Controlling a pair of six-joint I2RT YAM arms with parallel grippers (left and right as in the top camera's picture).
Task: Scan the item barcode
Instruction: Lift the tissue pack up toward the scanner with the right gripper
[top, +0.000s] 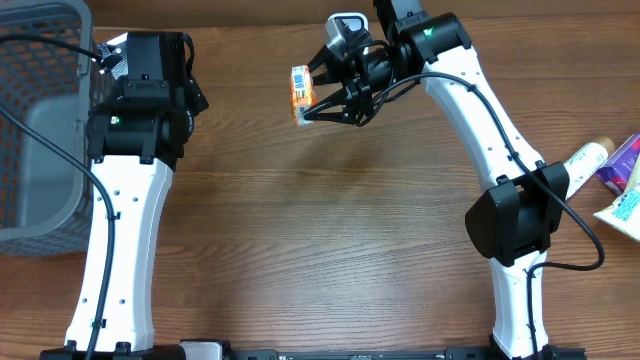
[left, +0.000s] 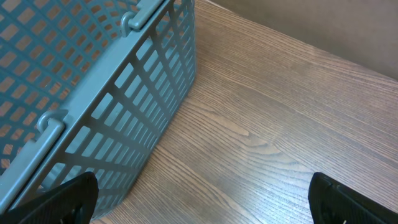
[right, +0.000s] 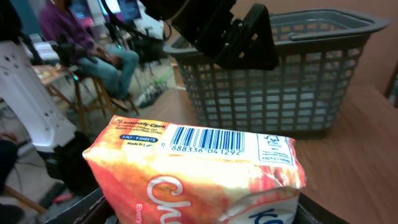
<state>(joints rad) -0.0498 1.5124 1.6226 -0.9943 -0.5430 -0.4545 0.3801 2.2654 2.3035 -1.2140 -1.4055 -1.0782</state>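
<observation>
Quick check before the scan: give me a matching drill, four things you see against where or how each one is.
1. tissue pack
2. basket
3. left end effector
4. white tube

a. open, holding nothing
b. right edge of the table
c. left edge of the table
d. gripped by the right end effector, barcode showing

Pairs: 1-d, 2-c, 3-a, 4-b

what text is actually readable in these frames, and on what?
All on the tissue packet, right wrist view:
"Kimberly-Clark"
"3 PLY • 9 SHEETS"
"Made in C...", the rest unclear
"8 888336 041292", under the barcode
"FSC" mark; the code beside it is too small to read
Large white "Ch..." and blue "K...", cut off by the frame
Overhead: print on the packet and on the products at the right edge is too small to read.
Left wrist: none.
</observation>
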